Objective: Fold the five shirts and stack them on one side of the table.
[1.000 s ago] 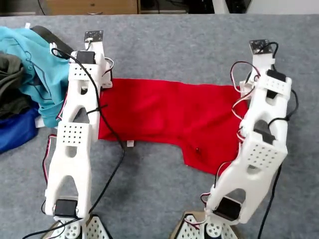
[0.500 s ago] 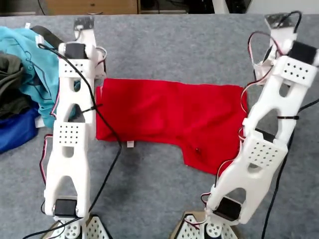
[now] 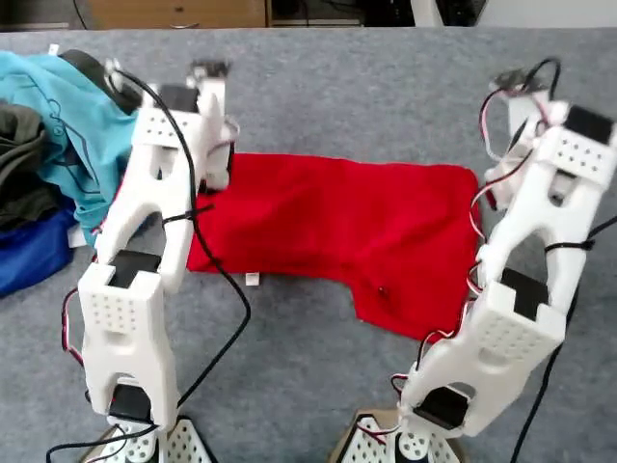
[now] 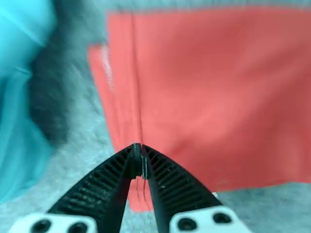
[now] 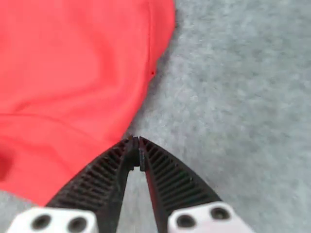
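Observation:
A red shirt (image 3: 337, 227) lies spread flat across the middle of the grey table (image 3: 386, 96). My left gripper (image 4: 138, 151) is shut and hovers above the shirt's (image 4: 218, 97) left end, close to a seam, with no cloth between its fingers. My right gripper (image 5: 136, 145) is also shut. It hangs right at the edge of the shirt's (image 5: 73, 73) right end, over bare table. In the high view the left arm (image 3: 164, 164) stands over the shirt's left end and the right arm (image 3: 549, 183) over its right end.
At the table's left side lies a loose pile: a teal shirt (image 3: 67, 125), a dark shirt (image 3: 19, 164) and a blue shirt (image 3: 29, 251). The teal shirt (image 4: 19, 97) lies close beside the left gripper. Bare table extends behind and in front of the red shirt.
Both arms stretched toward the far edge of the table, then drew back and rose over the shirt's ends. The red shirt has hardly shifted.

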Available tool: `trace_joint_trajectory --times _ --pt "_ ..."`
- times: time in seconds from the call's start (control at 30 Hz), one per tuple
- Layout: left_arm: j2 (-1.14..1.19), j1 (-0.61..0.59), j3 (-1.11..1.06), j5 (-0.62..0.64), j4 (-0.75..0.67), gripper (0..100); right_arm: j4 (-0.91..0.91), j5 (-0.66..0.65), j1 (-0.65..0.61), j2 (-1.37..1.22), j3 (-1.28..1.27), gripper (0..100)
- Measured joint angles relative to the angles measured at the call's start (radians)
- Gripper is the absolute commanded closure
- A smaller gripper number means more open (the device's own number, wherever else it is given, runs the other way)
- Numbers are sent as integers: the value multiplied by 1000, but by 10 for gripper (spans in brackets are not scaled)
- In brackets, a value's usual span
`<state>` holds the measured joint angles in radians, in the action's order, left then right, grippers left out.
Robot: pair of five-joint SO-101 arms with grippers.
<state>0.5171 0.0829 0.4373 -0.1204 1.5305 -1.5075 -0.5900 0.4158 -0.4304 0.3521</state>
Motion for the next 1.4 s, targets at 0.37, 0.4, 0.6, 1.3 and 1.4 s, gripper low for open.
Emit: trace_joint_trajectory --times 0.37,0.4,0.6,1.3,1.4 --pt "84 -100 -190 -2 -109 981 377 -54 66 -126 -253 997" --pt "89 -110 -178 -2 -109 981 374 -54 72 -135 -235 997" --pt "94 -124 -87 -3 -72 981 210 -55 80 -144 -81 997" --pt "103 75 38 -5 66 982 457 -84 -18 256 -776 997" --pt "103 75 -44 -5 5 982 540 -118 11 256 -821 997"
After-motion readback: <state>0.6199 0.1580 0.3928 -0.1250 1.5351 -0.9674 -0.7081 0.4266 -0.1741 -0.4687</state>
